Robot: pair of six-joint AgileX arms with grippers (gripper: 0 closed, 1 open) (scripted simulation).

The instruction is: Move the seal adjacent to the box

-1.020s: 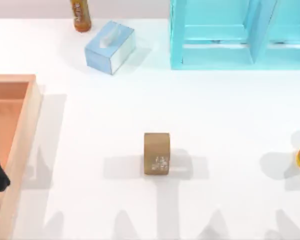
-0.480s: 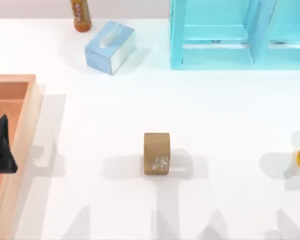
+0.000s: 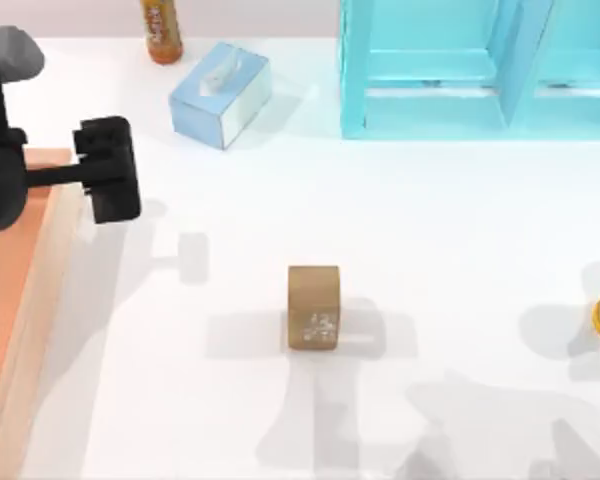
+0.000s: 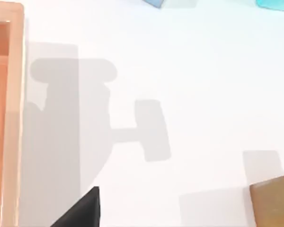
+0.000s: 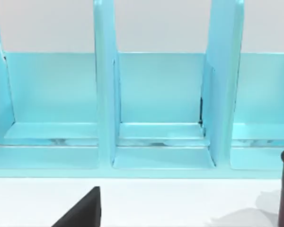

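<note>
At the far left edge of the table lies the large shallow wooden box (image 3: 40, 290) with its pale rim and orange-brown inside, running along the left side from mid-depth toward the near edge; its rim also shows in the left wrist view (image 4: 12, 118). Just over that rim's far right corner hangs the left gripper (image 3: 108, 170), a black two-finger head reaching rightward from the left arm, raised above the white table (image 3: 460, 220) as its shadow on the surface suggests; whether its fingers are open or shut I cannot tell. Farther right and nearer, well apart from both box and gripper, stands the small tan-brown stamp-block seal (image 3: 313, 307) with whitish engraved marks on its near part; its far end is straight and its long axis runs far-to-near. A corner of it shows in the left wrist view (image 4: 272, 198). So the seal lies to the right of and nearer than the left gripper, and the left arm looks the better placed for the pick, since the box is on its side. Behind are a light-blue tissue box (image 3: 220, 93), an orange bottle (image 3: 161, 30) and a turquoise shelf unit (image 3: 480, 65), which the right wrist view faces (image 5: 156, 109).
</note>
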